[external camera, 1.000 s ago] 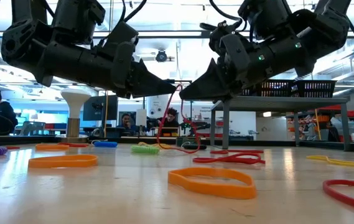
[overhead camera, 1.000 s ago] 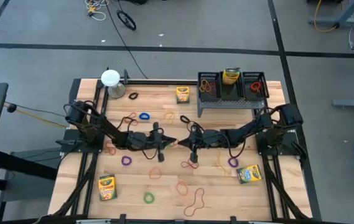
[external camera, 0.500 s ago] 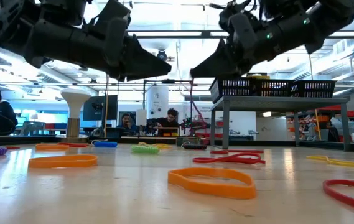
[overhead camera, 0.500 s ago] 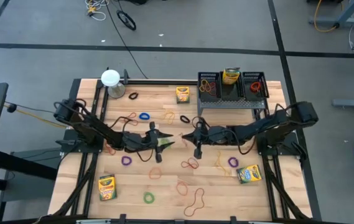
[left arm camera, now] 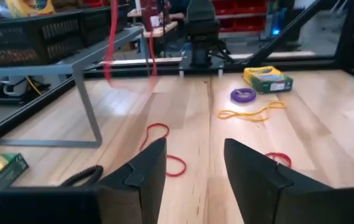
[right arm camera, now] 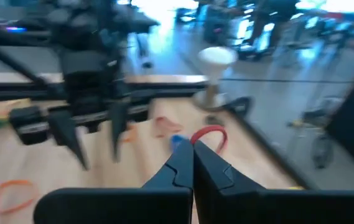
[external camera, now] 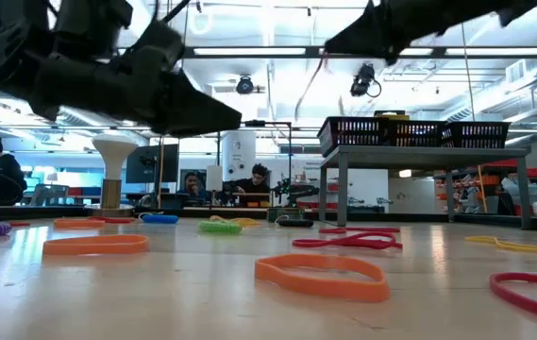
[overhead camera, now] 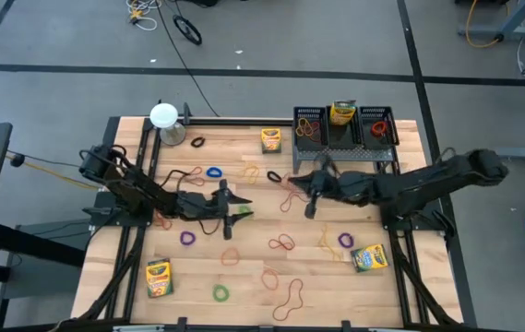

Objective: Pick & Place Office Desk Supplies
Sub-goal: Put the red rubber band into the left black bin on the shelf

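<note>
— What is sitting on the pale wooden table point(overhead camera: 133, 277)?

— A black wire-mesh rack point(overhead camera: 345, 138), yellow-and-green crayon boxes point(overhead camera: 370, 257) and loose rubber-band loops point(overhead camera: 283, 243).

— The right tool point(overhead camera: 292, 192)?

— Its fingers are pinching together on a thin red rubber-band loop point(left arm camera: 112, 46), dangling above the table near the rack.

— The left tool point(left arm camera: 194, 163)?

— Its fingers are standing apart, gripping nothing, hovering mid-table.

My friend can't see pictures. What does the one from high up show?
Two dark robot arms reach over a wooden table scattered with colourful rubber bands. The right hand holds a red rubber band; the left hand is open. Crayon boxes and a black wire rack sit nearby.
</note>
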Controlling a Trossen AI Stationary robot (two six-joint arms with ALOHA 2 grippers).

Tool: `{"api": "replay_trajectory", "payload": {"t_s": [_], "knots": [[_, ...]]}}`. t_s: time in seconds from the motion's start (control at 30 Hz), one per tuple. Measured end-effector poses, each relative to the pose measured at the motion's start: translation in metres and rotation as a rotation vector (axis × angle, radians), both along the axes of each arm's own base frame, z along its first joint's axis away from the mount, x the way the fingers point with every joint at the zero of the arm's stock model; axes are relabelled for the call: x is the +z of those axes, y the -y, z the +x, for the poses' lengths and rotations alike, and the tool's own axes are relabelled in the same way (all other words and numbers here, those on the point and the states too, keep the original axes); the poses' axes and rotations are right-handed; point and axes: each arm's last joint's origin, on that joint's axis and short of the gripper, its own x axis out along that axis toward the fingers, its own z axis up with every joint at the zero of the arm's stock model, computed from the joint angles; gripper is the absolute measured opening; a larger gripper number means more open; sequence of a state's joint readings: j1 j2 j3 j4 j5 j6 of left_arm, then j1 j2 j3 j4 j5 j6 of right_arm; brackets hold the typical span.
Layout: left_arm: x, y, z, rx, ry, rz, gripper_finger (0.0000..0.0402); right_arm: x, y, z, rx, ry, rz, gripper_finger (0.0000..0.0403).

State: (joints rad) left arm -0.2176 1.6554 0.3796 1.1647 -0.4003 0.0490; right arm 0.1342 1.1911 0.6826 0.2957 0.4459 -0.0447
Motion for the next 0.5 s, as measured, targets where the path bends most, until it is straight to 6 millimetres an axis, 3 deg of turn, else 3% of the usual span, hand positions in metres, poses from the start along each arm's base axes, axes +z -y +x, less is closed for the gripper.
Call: {"api": "replay_trajectory", "payload": {"t_s": [0.2, 0.37, 0.5], "knots": [[-0.009, -0.011, -0.019, 0.026, 0.034, -0.047, 0.0150, 0.045, 0.022, -0.019, -0.184, 0.028, -0.075, 0.0000], [-0.010, -0.012, -0.021, 0.025, 0.030, -0.060, 0.0147, 0.081, 0.048, -0.026, -0.312, 0.068, -0.126, 0.0000], [-0.010, -0.011, -0.021, 0.023, 0.029, -0.060, 0.0146, 0.095, 0.076, -0.031, -0.432, 0.085, -0.134, 0.0000]]}}
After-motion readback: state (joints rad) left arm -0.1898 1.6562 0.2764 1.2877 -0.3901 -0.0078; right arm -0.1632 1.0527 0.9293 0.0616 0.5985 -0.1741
